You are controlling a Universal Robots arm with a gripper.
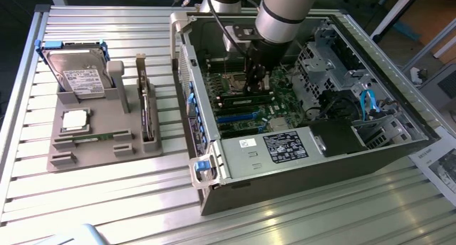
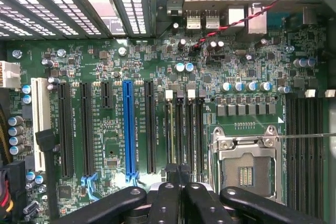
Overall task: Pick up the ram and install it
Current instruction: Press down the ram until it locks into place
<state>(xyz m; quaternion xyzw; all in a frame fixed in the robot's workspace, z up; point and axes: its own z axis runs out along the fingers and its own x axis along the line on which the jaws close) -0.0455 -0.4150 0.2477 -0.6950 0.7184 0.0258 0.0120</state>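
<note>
Jaws pressed together, the black gripper point(image 2: 181, 179) pushes the thin green ram point(image 2: 174, 129) into the motherboard's slot; seating looks nearly finished.

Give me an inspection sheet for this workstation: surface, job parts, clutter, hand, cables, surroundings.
Surface: slatted metal table carrying a grey fixture tray and an open computer case.
Job's things: one ram lies in the tray's rear ram slot; the motherboard's memory slots are below the hand.
Clutter: hard drive, silver processor chip, card on edge, all in the tray.
Hand: hand shut, inside the case over the memory slots; it holds nothing.
Cables: blue cable; red-and-black twisted wire.
Surroundings: printed sheets at the exterior view's right.
</note>
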